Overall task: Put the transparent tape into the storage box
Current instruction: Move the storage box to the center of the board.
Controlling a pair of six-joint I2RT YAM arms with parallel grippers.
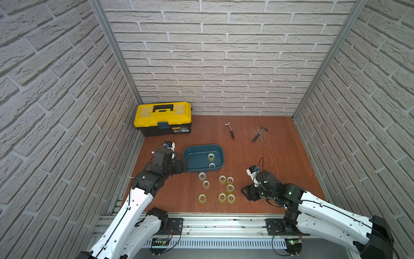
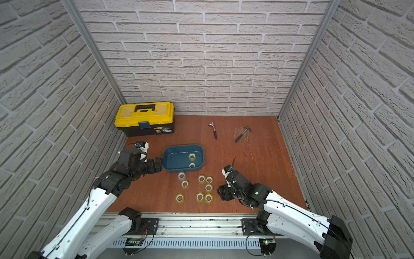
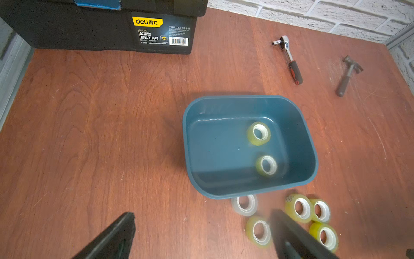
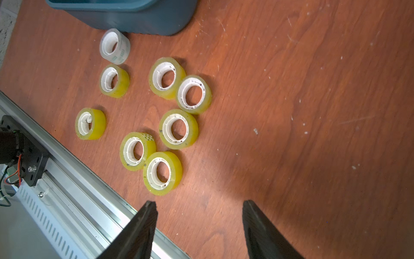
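The storage box (image 1: 202, 146) is a shallow teal tub at mid table, with two transparent tape rolls (image 1: 211, 156) (image 1: 212, 165) lying inside, also clear in the left wrist view (image 3: 258, 133). Several more rolls lie on the wood in front of it: a clear one (image 1: 202, 176) against its front wall and yellowish ones (image 4: 162, 172) nearer the front. My left gripper (image 3: 202, 216) hovers open and empty by the box's left end (image 1: 184, 166). My right gripper (image 4: 198, 203) is open and empty, just right of the loose rolls (image 1: 245, 192).
A black toolbox with a yellow lid (image 1: 163, 118) stands at the back left. A ratchet wrench (image 1: 230, 130) and a hammer (image 1: 258, 133) lie at the back right. An aluminium rail (image 1: 224, 220) runs along the table's front edge.
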